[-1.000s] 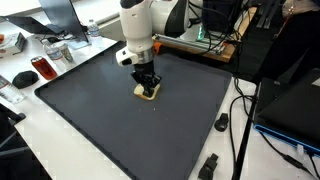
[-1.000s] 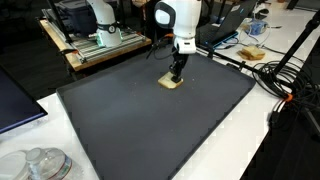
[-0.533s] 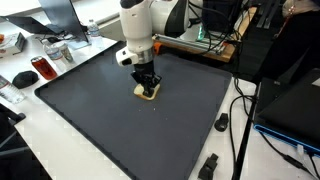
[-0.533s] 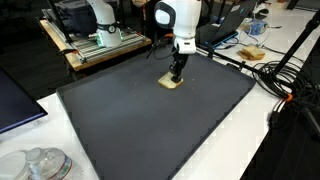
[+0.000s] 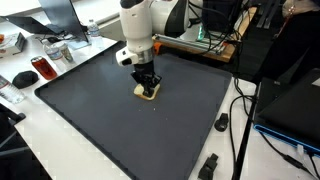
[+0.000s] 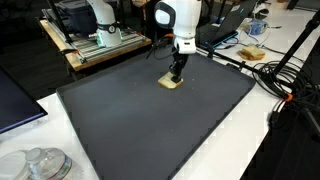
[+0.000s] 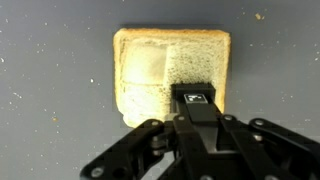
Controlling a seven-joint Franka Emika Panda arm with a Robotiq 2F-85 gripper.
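Note:
A pale slice of bread (image 7: 150,70) lies flat on the dark grey mat (image 5: 120,130), toward its far side. The same bread shows in both exterior views (image 5: 147,94) (image 6: 171,84). My gripper (image 7: 197,96) points straight down at it with the two black fingers slightly apart. A dark piece held between them rests on the slice's top face near its edge, and a small black-and-white tag shows on the piece. In both exterior views the gripper (image 5: 148,86) (image 6: 176,76) stands upright over the bread under the white arm.
Beyond the mat edge lie a red can (image 5: 42,68) and a black mouse (image 5: 24,78). Black clamps (image 5: 221,123) and cables (image 5: 240,130) sit on the white table beside the mat. A wooden frame (image 6: 100,48), more cables (image 6: 272,78) and plastic bottles (image 6: 40,165) surround the mat.

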